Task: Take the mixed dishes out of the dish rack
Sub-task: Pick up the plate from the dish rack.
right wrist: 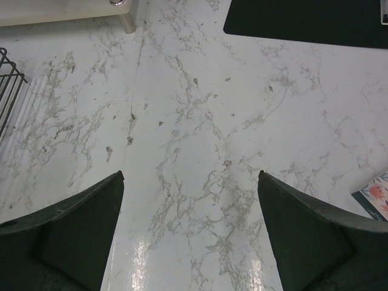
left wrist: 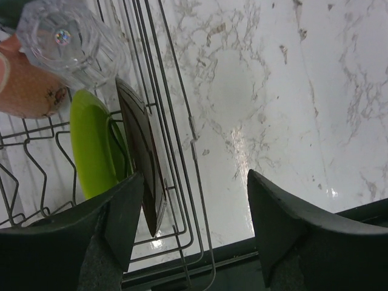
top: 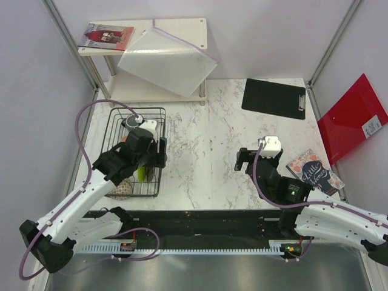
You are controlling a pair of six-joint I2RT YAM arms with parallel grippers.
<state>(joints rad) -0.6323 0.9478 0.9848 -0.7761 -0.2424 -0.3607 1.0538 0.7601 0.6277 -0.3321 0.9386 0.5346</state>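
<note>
The black wire dish rack point(top: 159, 115) stands at the table's left, and my left gripper point(top: 157, 156) hangs over its right side. In the left wrist view a dark plate point(left wrist: 140, 151) stands on edge, with the lime-green plate point(left wrist: 91, 145) to its left. A clear glass point(left wrist: 66, 39) and a pink cup point(left wrist: 27, 85) sit beyond them. My left gripper point(left wrist: 194, 224) is open, its jaws still above the rack's side wires point(left wrist: 182, 121) and the dark plate. A brown speckled bowl point(top: 121, 189) sits at the rack's near end. My right gripper point(right wrist: 189, 230) is open over bare marble.
A white two-tier shelf point(top: 182, 27) stands at the back with a book and a translucent sheet point(top: 167, 60) on it. A black clipboard point(top: 274, 97) lies at the back right, a red folder point(top: 351, 124) leans at the right wall, and a book point(top: 314, 171) lies beside my right arm.
</note>
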